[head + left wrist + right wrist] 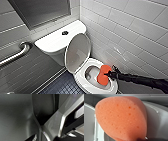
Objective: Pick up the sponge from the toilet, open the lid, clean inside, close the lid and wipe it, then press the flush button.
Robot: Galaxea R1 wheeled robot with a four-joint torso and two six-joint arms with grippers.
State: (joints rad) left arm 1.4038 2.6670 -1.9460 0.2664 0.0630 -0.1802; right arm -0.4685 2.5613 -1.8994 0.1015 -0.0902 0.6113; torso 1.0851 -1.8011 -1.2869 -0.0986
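My right gripper has its jaws closed on the sponge. The sponge hangs over the toilet bowl at the rim nearest my right arm, bowl-side of the jaws, with its long axis along that rim. The lid stands open behind the bowl.

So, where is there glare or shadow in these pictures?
Head view: the raised lid has a soft grey sheen and the wall tiles reflect light. Right wrist view: the sponge is evenly lit, shaded at one edge, with small glints on the toilet bowl. Left wrist view: dim, with a bright streak along a grey edge.
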